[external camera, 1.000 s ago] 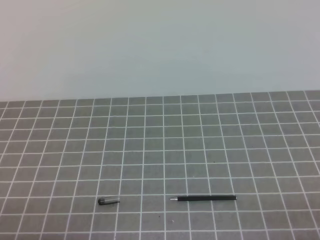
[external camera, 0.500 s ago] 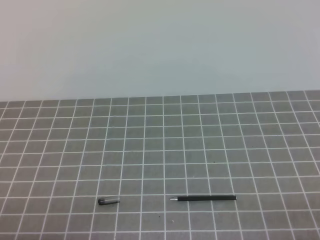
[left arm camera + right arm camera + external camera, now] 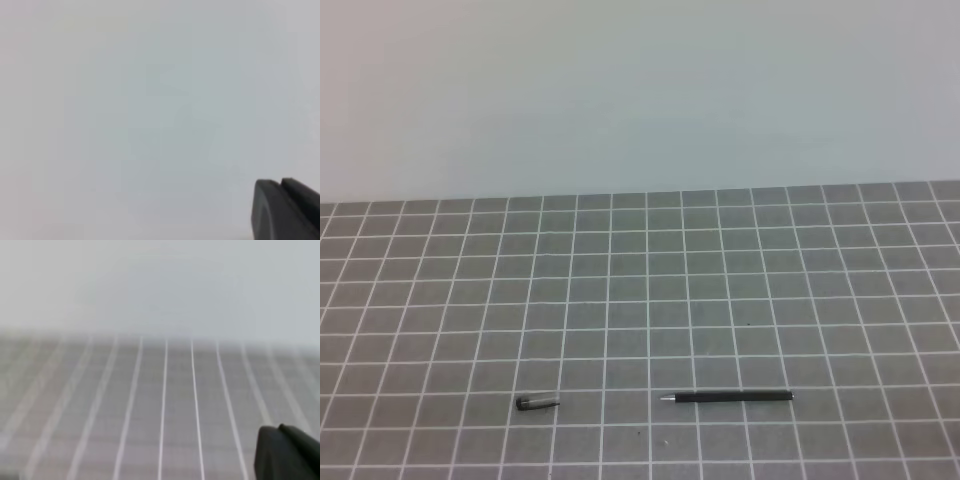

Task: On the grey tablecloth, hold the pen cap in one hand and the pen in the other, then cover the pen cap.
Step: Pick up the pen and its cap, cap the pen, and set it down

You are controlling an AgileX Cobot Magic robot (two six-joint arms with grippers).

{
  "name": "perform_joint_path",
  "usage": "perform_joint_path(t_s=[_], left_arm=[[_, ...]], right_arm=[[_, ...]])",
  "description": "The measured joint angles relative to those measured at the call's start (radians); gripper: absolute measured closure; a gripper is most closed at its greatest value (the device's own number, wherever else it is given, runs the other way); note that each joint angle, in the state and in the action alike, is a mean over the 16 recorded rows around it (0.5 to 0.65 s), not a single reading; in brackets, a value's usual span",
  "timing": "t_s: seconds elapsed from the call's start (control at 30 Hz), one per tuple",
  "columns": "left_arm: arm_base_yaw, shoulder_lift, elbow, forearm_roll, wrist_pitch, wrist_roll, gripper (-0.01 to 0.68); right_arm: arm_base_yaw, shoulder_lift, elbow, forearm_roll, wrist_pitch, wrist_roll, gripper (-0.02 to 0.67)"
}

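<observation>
Two parts apart on grey tablecloth (image 3: 740, 270), pen cap (image 3: 537, 403) left of pen (image 3: 730, 397), both grippers closed (empty).

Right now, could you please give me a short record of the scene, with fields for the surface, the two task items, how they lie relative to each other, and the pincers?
surface: grey tablecloth with a white grid
pen cap: lying flat near the front edge, left of centre
pen: lying flat, right of the cap, silvery tip pointing toward the cap
relation: apart, roughly in one line, cap not on pen
left pincer: shut, holding nothing, only a dark corner shows
right pincer: shut, holding nothing, above the cloth
task progress: neither item picked up yet
</observation>
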Motion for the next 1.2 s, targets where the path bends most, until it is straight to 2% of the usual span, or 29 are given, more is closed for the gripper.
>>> perform_joint_path(t_s=[0.27,0.6,0.9,1.2], left_arm=[[0.000,0.000,0.000,0.009,-0.244,0.013,0.673],[0.000,0.000,0.000,0.001,-0.317,0.066,0.672],[0.000,0.000,-0.036,-0.005,-0.270,0.098,0.672],[0.000,0.000,-0.131,0.007,-0.076,0.110,0.672]], right_arm=[[0.000,0.001,0.002,0.008,-0.293,0.003,0.645],[0.000,0.001,0.004,0.025,-0.434,0.027,0.646],[0.000,-0.001,0.001,0.028,-0.450,0.046,0.646],[0.000,-0.002,-0.045,-0.032,-0.323,0.080,0.646]])
